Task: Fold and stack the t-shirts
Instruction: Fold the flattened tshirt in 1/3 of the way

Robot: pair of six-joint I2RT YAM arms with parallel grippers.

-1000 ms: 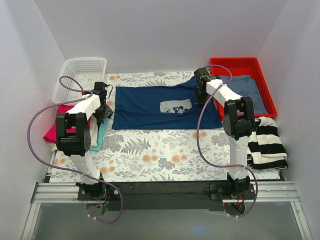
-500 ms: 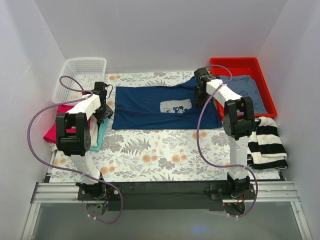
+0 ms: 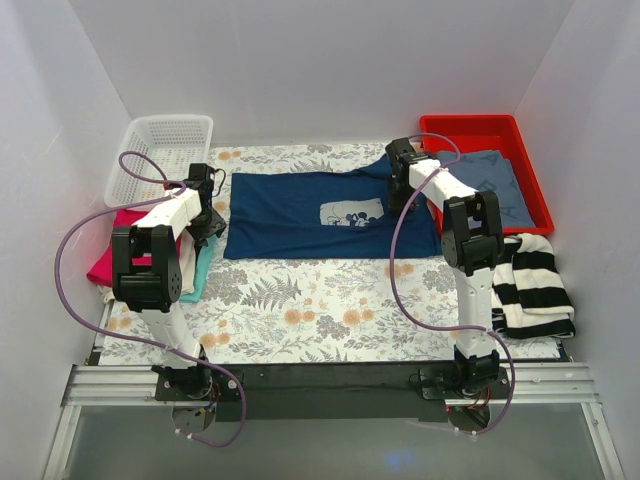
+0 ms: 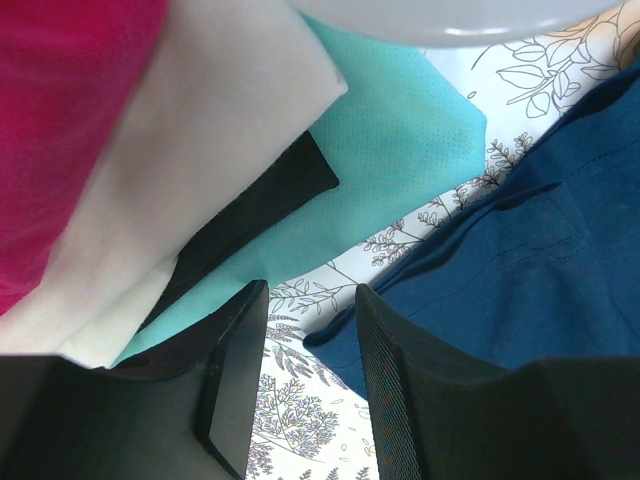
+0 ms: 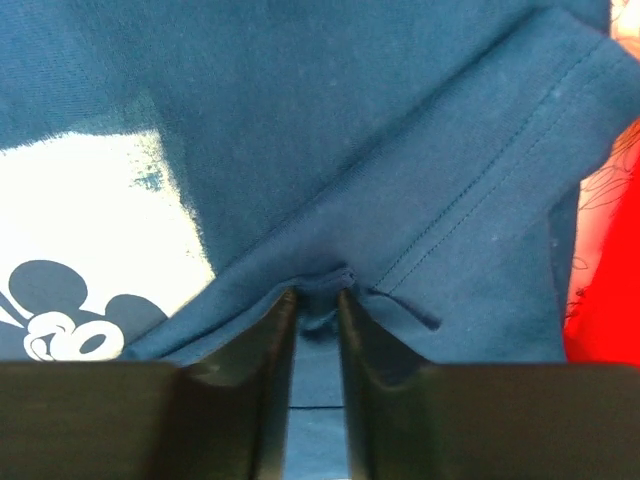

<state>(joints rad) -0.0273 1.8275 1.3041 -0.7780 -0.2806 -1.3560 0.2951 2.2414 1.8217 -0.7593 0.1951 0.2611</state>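
Navy t-shirt (image 3: pixel 320 212) lies spread flat, print up, centre of the overhead view on the table (image 3: pixel 300 310). R end effector (image 5: pixel 315 300) is over the shirt's right part, by the sleeve. Its fingers are nearly together w/ a small ridge of navy cloth pinched between. L end effector (image 4: pixel 310 300) is at the shirt's lower-left corner, fingers slightly apart & holding nothing; table & shirt hem show thru the gap.

Step in hand, my read: grip the shirt w/ R for the first fold. To do it well:
- R grip looks thin, just a pucker, prob. top layer only. Seat deeper before lifting or it may slip.
- L should hold still for now, clear of the teal t-shirt (image 4: pixel 400 150) just beside it.
- Lift w/ R alone, cloth taut.

View diffs:
- Overhead gives the layout: pink t-shirt (image 3: pixel 103 262) pile at left, white basket (image 3: pixel 170 135) upper left, red bin (image 3: pixel 470 123) upper right, striped garment (image 3: pixel 535 285) at right. It can't show finger state; the wrist views do.
- L wrist view adds a cream t-shirt (image 4: pixel 200 130) & black cloth (image 4: pixel 260 205) in the pile.
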